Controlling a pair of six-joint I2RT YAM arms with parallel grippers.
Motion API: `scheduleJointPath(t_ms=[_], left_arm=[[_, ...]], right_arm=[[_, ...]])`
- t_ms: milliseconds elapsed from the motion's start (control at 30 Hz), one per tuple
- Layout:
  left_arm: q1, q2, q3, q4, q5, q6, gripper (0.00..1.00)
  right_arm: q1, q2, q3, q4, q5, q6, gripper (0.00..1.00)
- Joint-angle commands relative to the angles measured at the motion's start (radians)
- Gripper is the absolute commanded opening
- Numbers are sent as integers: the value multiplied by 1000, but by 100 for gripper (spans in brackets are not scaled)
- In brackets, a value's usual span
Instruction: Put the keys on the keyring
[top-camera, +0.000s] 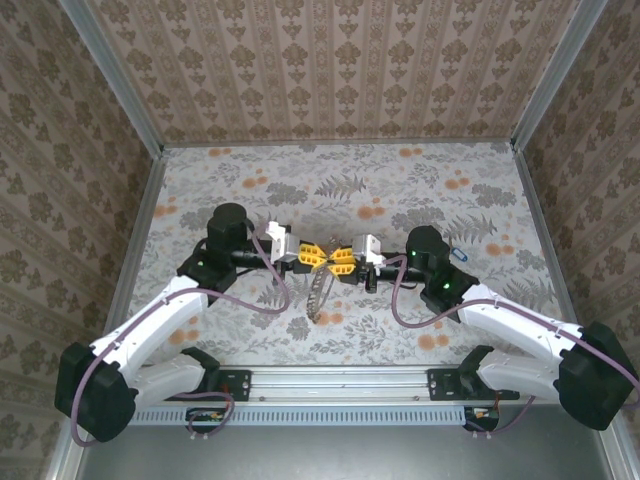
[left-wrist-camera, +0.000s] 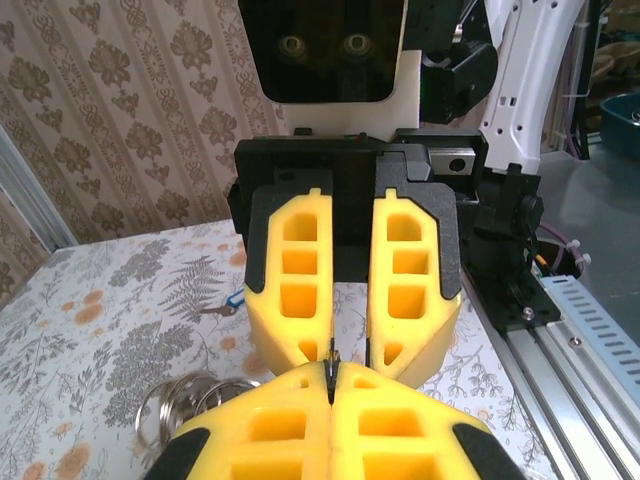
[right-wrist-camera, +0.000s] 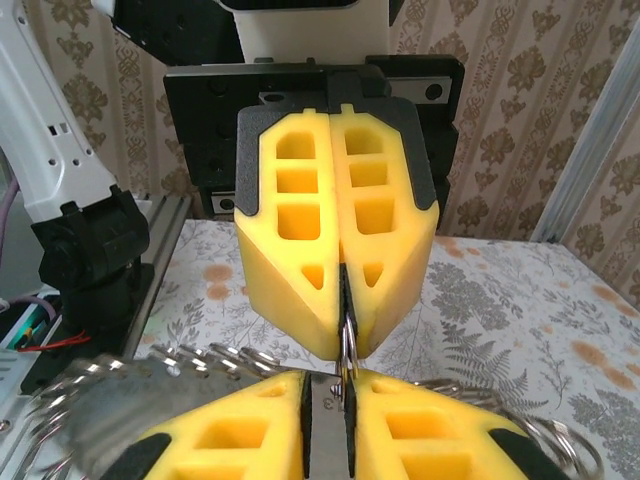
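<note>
My two grippers meet tip to tip above the middle of the table. The left gripper (top-camera: 317, 255) (left-wrist-camera: 332, 375) is shut on a small silver ring (right-wrist-camera: 346, 342) of the keyring. The rest of the keyring (top-camera: 318, 293) hangs below as a chain of rings (left-wrist-camera: 176, 405). The right gripper (top-camera: 335, 259) (right-wrist-camera: 325, 385) faces it with its jaws a narrow gap apart. A flat grey metal piece (right-wrist-camera: 326, 430) lies in that gap, touching the ring; I cannot tell whether the pads pinch it. A blue-headed key (top-camera: 458, 255) (left-wrist-camera: 232, 300) lies on the table beside the right arm.
Patterned walls (top-camera: 330, 70) enclose the floral table (top-camera: 400, 190) on three sides. A metal rail (top-camera: 340, 385) with both arm bases runs along the near edge. Purple cables (top-camera: 275, 295) loop beside each arm.
</note>
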Motion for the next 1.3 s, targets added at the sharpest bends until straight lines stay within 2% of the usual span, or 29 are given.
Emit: scheduleJointPath(t_ms=[0,67,167,267,367,400,433,533,667,900,1000,1133,1267], left_arm=[[-13,-3,-7,129,28,-52,0],[-16,0,-13,150,27,-64,0],[-19,5,-21,188,24,-93,0],[-19,-7,-16,124,-11,-66,0],[-18,-32,17,-95,-70,66,15],[-18,-34,34,-171,-80,112,24],[-18,-31,48,-233,-98,144,28],[-20,-4,93,-374,-142,204,31],[-37,45,140,-454,-221,220,31],[-81,81,151,-454,-287,227,30],[-93,84,155,-460,-294,233,23],[-106,81,154,-469,-288,253,6],[-121,82,157,-491,-301,277,4]], right_arm=[[1,0,-1,53,-51,26,15],[1,1,-1,60,-42,30,12],[1,-1,-3,64,-21,32,1],[1,-19,-3,37,7,15,0],[4,-45,32,-116,41,-56,0],[7,-52,50,-181,63,-84,0],[10,-55,70,-246,86,-111,0],[17,-44,135,-420,136,-184,0],[40,-3,203,-572,201,-268,0],[65,34,239,-604,245,-273,0],[71,41,243,-615,246,-276,0],[74,37,238,-606,239,-272,0],[74,21,222,-575,223,-260,0]])
